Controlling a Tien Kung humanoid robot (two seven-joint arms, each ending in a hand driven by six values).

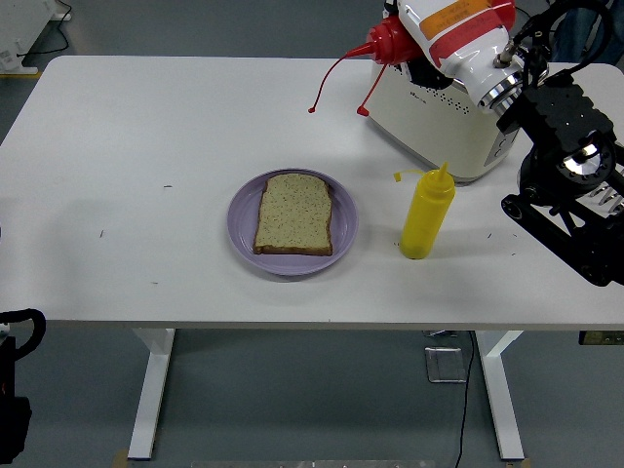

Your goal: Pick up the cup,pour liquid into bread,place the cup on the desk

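While the right hand point(458, 34) carries the red squeeze bottle point(392, 39) high above the far right part of the surface point(146, 146), the bottle lies tipped nearly sideways with its nozzle pointing left. The hand's fingers cannot be made out behind its white shell, so whether they are wrapped tight around the bottle cannot be told; only the red top and two thin red strands with small end caps project from the shell. No cup is present; this bottle serves as the pouring vessel.

The bread slice point(293, 214) rests on a purple plate point(242, 229) near the middle of the surface, well apart from the nozzle. The principal risk is early discharge: with the bottle already tilted, any squeeze would likely put liquid on the bare surface short of the plate.

A second risk is collision. The toaster point(439, 122) stands directly below the hand, and the yellow squeeze bottle point(427, 213) stands upright between the toaster and the plate; a low path toward the bread could topple it. The left hand is out of view.
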